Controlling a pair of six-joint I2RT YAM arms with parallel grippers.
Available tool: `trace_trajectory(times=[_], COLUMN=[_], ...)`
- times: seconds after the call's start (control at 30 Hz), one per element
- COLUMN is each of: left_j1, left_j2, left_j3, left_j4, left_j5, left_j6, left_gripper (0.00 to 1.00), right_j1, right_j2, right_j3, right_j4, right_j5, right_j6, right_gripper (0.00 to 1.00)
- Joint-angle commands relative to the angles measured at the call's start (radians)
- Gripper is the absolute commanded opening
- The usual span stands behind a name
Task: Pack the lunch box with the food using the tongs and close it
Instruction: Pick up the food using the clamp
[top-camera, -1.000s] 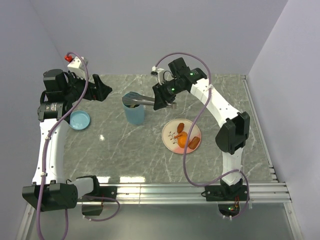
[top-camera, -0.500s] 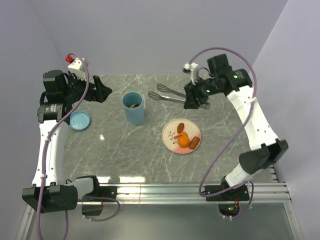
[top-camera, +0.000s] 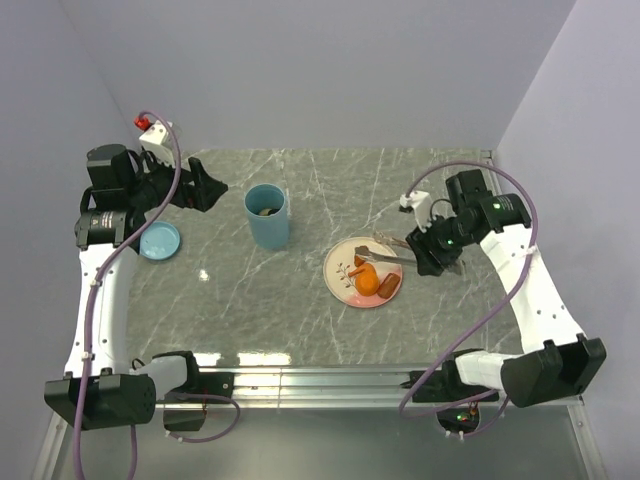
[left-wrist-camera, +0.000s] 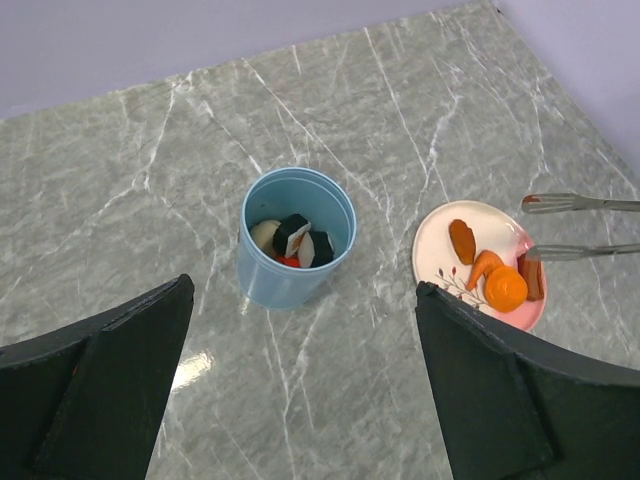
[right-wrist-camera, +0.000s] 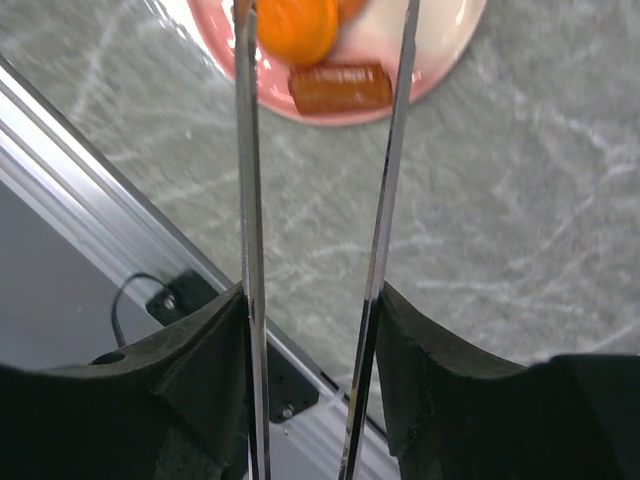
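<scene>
plate (top-camera: 331, 262): right of centre, food (left-wrist-camera: 507, 290) on it
right hand (right-wrist-camera: 312, 360): clamped on tongs (right-wrist-camera: 247, 200), tips apart over plate
lid (top-camera: 160, 240): left on table (top-camera: 300, 300)
lunch box (top-camera: 268, 230): mid-table, upright, open, food inside
left hand (left-wrist-camera: 300, 385): fully released, far left

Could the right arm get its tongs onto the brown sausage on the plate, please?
Probably yes: the open tongs hang over the plate, and the sausage lies uncovered beside the orange round.
</scene>
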Motion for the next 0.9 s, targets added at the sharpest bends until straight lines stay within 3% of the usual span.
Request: trace_trajectory(times=[0.0, 0.27, 0.53, 0.87], left_j1=[0.003, 0.003, 0.004, 0.003], left_j2=[-0.034, -0.034, -0.025, -0.019], left_j3=[0.004, 0.002, 0.002, -0.007], left_j4=[0.004, -0.002, 0.006, 0.01], left_j5=[0.064, 0.085, 0.07, 0.053], left_j6=[0.062, 0.072, 0.058, 0.063], left_gripper=[0.99, 0.99, 0.99, 0.99], right_j1=[-0.052, -0.111, -0.066, -0.01], right_j2=[-0.046, 0.034, 0.135, 0.295], right_j3=[-0.035, -0.005, 0.052, 0.135], right_j4=[-0.034, -0.06, 0.067, -0.025], right_j5=[0.041, 0.015, 0.062, 0.024], right_j6=[-0.089, -0.14, 0.018, 0.119], right_gripper=[0.55, 0.5, 0.48, 0.49])
